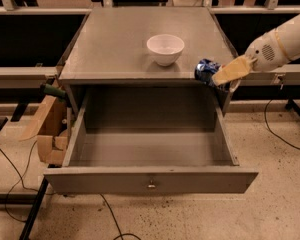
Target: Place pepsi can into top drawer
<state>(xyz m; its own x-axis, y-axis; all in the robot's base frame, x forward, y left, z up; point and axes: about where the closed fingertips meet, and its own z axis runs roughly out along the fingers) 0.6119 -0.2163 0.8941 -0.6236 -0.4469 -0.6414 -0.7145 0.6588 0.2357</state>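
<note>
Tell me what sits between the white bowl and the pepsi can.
Only bare grey cabinet top, as the camera view shows. The gripper holds the pepsi can at the top's front right corner, right of the white bowl.
</note>
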